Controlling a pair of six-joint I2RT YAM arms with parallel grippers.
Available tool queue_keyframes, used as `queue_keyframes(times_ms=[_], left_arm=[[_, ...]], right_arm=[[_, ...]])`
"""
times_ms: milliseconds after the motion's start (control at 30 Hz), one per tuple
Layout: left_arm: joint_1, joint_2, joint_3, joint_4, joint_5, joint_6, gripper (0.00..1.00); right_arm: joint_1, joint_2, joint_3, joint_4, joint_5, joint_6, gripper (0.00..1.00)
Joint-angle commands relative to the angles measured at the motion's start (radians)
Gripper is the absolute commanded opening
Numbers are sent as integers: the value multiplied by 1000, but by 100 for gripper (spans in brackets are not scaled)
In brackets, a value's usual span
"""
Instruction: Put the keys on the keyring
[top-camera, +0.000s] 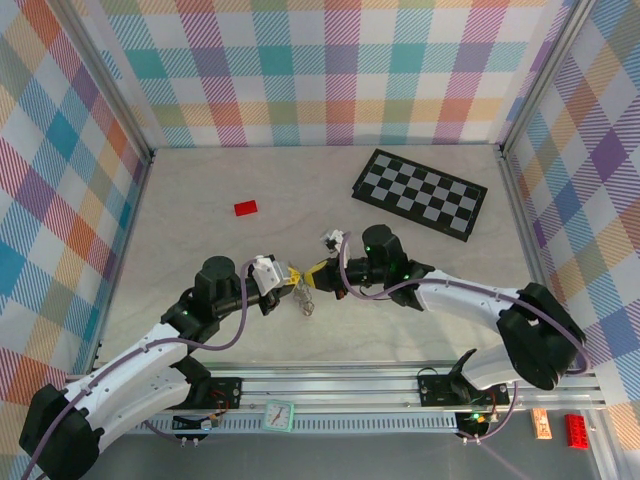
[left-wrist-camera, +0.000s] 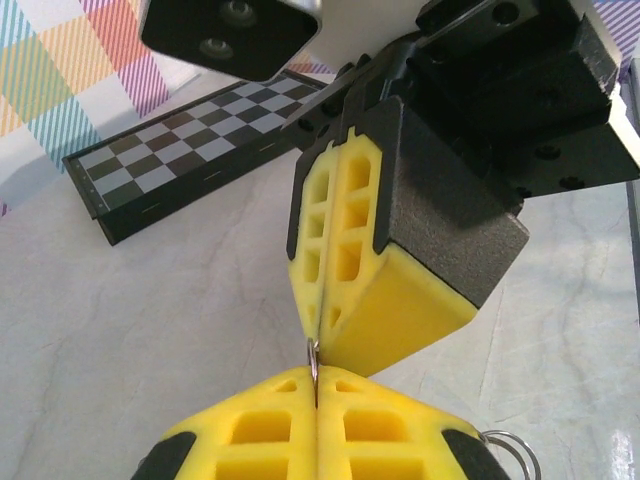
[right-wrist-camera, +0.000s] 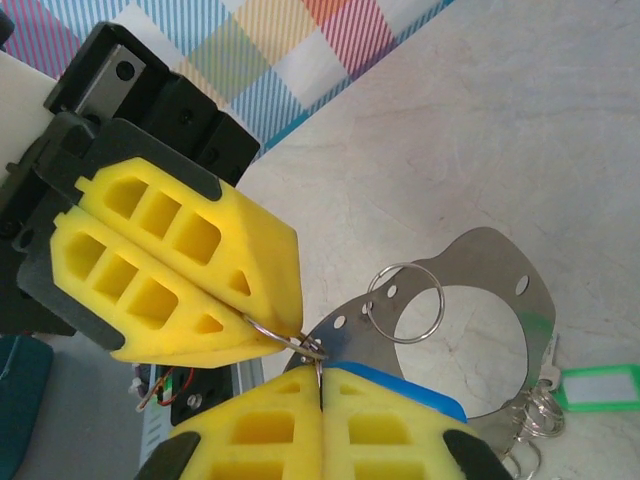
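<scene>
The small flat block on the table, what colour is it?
The block is red, clearest in the top external view.

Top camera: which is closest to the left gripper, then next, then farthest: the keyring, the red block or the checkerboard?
1. keyring, pinched at the left gripper tips.
2. red block, farther back, toward the left.
3. checkerboard, far back right.

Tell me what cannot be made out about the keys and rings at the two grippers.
- Top external: the hanging bunch is too small to tell keys from rings.
- Right wrist: the blue piece is mostly hidden behind the right gripper; the green tag is cut by the right edge.
- Left wrist: the left gripper covers most of the small wire ring; another ring is cut by the bottom edge.
</scene>
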Motion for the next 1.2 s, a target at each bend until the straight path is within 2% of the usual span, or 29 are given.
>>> queue_keyframes(times_ms=[0,33,267,433,567,767,867,1067,1167], left_arm=[[-17,-29,-4,85,32,14,0],[-18,-29,-5,88,31,14,0],[-20,-29,-11,100,27,12,0],[-19,-22,-21,123,35,-2,0],[-20,-17,-39,172,42,-27,0],[-20,-14,-56,224,55,-54,0],[-20,-8,-62,245,58,-61,0],[-19,-1,-70,274,68,-69,0],[-20,-1,-73,281,70,-71,0]], right_arm=[[-16,28,22,-11,-18,13,0],[-17,31,27,-20,-22,10,0],[-37,-2,38,-87,-5,-39,30],[-51,-82,30,-133,32,-177,42],[-54,-123,24,-150,58,-369,43],[-52,-131,68,-222,-43,-647,43],[-52,-118,91,-231,-40,-684,41],[-52,-62,135,-230,-151,-677,38],[-52,-40,145,-233,-164,-680,36]])
